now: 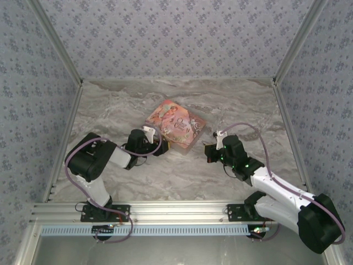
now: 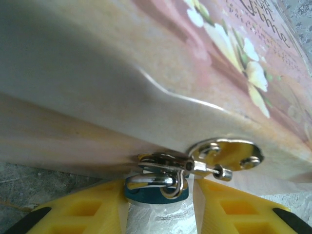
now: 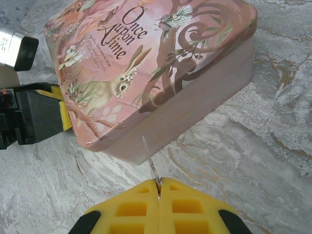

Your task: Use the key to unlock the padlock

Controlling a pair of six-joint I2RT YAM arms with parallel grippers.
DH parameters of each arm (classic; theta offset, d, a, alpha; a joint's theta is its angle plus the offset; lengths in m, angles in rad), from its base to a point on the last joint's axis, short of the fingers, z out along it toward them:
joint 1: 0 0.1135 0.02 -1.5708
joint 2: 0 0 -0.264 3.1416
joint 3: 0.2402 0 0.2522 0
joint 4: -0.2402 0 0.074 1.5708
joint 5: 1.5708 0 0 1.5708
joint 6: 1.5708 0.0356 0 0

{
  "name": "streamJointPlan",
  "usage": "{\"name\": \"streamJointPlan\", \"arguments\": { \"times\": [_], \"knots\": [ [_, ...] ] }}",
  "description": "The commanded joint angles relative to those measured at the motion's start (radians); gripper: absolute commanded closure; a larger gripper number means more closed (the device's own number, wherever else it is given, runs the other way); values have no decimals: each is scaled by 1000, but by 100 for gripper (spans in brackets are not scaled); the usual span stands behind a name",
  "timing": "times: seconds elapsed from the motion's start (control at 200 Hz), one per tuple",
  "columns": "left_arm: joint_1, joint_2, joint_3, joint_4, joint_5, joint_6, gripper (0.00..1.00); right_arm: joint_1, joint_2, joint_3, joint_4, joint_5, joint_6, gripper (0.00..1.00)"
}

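The tiny teal padlock [image 2: 156, 194] hangs by its silver shackle from a metal clasp [image 2: 226, 156] on the side of a pink illustrated book-shaped box [image 1: 175, 124]. My left gripper [image 2: 158, 187] has a yellow finger on each side of the padlock body and is not yet shut on it. In the top view the left gripper [image 1: 158, 145] sits against the box's near-left corner. My right gripper [image 3: 159, 183] is shut on the key [image 3: 150, 158], whose thin silver blade sticks out toward the box's side wall [image 3: 195, 107] without touching it. From above, the right gripper [image 1: 209, 150] lies right of the box.
The pink box [image 3: 146, 63] lies flat on the marble tabletop [image 1: 165, 176]. In the right wrist view my left arm's black and yellow gripper body [image 3: 36, 117] is at the box's left corner. Patterned walls [image 1: 176, 38] enclose the table on three sides.
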Motion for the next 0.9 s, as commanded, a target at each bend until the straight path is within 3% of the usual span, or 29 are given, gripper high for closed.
{"name": "streamJointPlan", "arguments": {
  "times": [0.0,0.405,0.894],
  "knots": [
    [-5,2,17,17,-14,-15,62,-5,-14,-15,17,-1,6,100],
    [-6,-29,35,2,-34,-18,64,-7,-14,-18,21,-4,10,100],
    [-13,-125,65,-72,3,-140,70,51,21,-48,107,13,-19,100]
  ]
}}
